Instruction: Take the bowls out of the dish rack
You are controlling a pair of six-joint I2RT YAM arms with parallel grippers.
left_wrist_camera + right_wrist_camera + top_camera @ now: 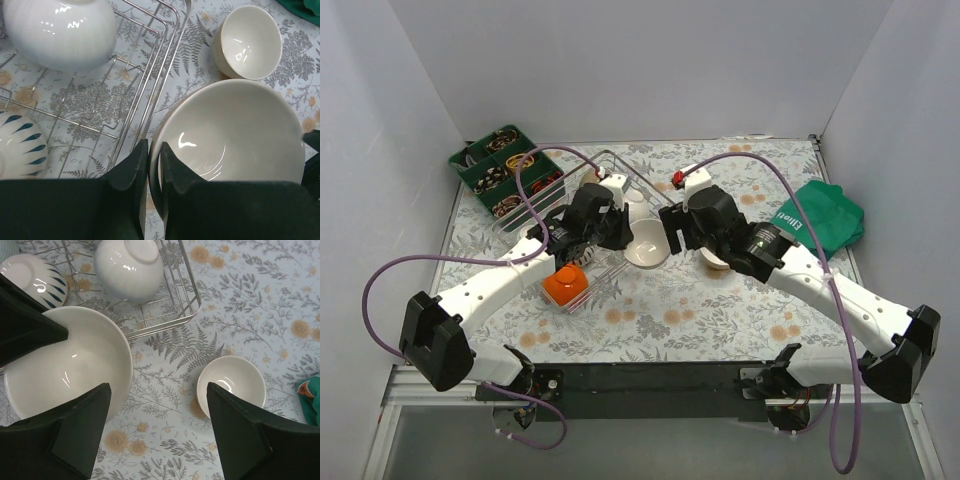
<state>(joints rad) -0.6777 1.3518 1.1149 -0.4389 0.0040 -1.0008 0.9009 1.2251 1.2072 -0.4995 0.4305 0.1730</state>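
My left gripper (154,150) is shut on the rim of a large cream bowl (235,135), one finger inside and one outside. The bowl is just outside the right end of the silver wire dish rack (150,65), over the floral cloth. In the top view the bowl (645,247) sits between both grippers. My right gripper (159,410) is open and empty above the cloth, between the large bowl (65,365) and a small cream bowl (230,382) standing on the table. An upturned white bowl (127,265) and a blue-patterned bowl (32,272) are in the rack (185,295).
An orange bowl (565,287) sits at the rack's near end. A green compartment tray (505,170) of small items stands at the back left. A green cloth (825,215) lies at the right. White walls enclose the table.
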